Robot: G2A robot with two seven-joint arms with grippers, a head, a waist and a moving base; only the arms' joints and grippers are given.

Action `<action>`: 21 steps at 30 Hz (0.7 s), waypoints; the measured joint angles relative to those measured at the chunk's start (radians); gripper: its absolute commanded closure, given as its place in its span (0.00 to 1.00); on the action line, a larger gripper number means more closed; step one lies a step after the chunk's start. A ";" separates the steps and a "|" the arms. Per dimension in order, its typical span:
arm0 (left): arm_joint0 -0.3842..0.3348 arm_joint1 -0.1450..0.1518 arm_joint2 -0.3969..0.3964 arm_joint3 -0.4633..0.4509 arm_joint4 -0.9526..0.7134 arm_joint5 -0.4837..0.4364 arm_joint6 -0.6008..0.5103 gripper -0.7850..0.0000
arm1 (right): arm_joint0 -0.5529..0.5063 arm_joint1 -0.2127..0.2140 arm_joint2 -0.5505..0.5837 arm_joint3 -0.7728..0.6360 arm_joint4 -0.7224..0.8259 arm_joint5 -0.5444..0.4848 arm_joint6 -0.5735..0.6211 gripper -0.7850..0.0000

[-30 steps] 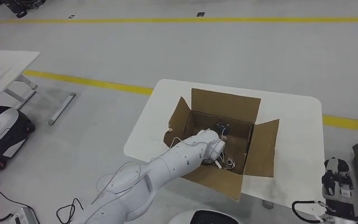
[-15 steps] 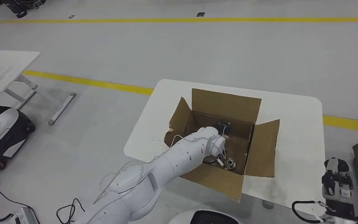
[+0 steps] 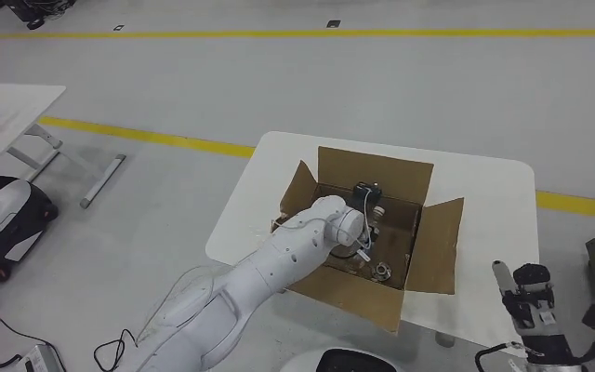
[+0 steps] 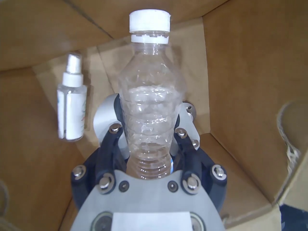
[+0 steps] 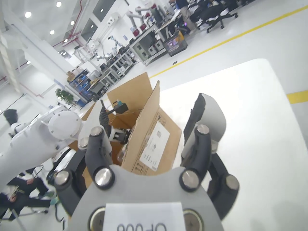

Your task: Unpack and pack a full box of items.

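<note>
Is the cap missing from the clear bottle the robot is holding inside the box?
No, the clear bottle held in the left gripper has its white cap on top.

Clear ribbed bottle (image 4: 150,102) in left pincer (image 4: 149,115); cap (image 4: 149,22) white. Beside pincer, spray bottle (image 4: 71,102): clear, white sprayer, white label. Around pincer, box (image 4: 240,73): plain brown. Pincer fingers (image 4: 186,145) dark, plate grey. Under box, table (image 3: 483,186): white.
</note>
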 measured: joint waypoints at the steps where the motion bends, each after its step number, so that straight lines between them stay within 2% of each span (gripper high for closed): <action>1: 0.018 0.012 -0.023 -0.042 0.019 0.007 -0.018 1.00 | -0.001 0.002 0.000 -0.005 -0.009 -0.011 0.034 0.00; 4: 0.091 0.050 -0.107 -0.187 0.067 0.002 -0.049 1.00 | 0.002 0.006 -0.013 0.000 -0.058 -0.040 0.124 0.00; 8: 0.182 0.084 -0.208 -0.308 0.110 0.006 -0.048 1.00 | 0.023 0.002 -0.060 0.033 -0.097 -0.021 0.165 0.35; 10: 0.206 0.090 -0.234 -0.341 0.114 0.008 -0.050 1.00 | 0.033 0.000 -0.079 0.045 -0.099 -0.009 0.170 0.42; 12: 0.225 0.096 -0.255 -0.374 0.118 0.009 -0.056 1.00 | 0.043 -0.004 -0.097 0.059 -0.084 0.004 0.173 0.64; 13: 0.232 0.098 -0.262 -0.389 0.120 0.009 -0.059 1.00 | 0.047 -0.005 -0.102 0.065 -0.071 0.009 0.173 0.67; 15: 0.248 0.102 -0.277 -0.426 0.122 0.005 -0.068 1.00 | 0.057 -0.008 -0.112 0.076 -0.036 0.014 0.179 0.82; 16: 0.255 0.103 -0.284 -0.440 0.124 0.005 -0.073 1.00 | 0.062 -0.009 -0.115 0.081 -0.023 0.013 0.186 0.83; 17: 0.261 0.106 -0.290 -0.457 0.132 0.005 -0.081 1.00 | 0.069 -0.009 -0.117 0.087 -0.012 0.010 0.195 0.94; 18: 0.266 0.107 -0.293 -0.469 0.137 0.003 -0.090 1.00 | 0.075 -0.010 -0.118 0.092 -0.007 0.010 0.200 1.00; 21: 0.268 0.108 -0.294 -0.477 0.141 0.001 -0.098 1.00 | 0.091 -0.012 -0.125 0.109 0.012 0.018 0.217 1.00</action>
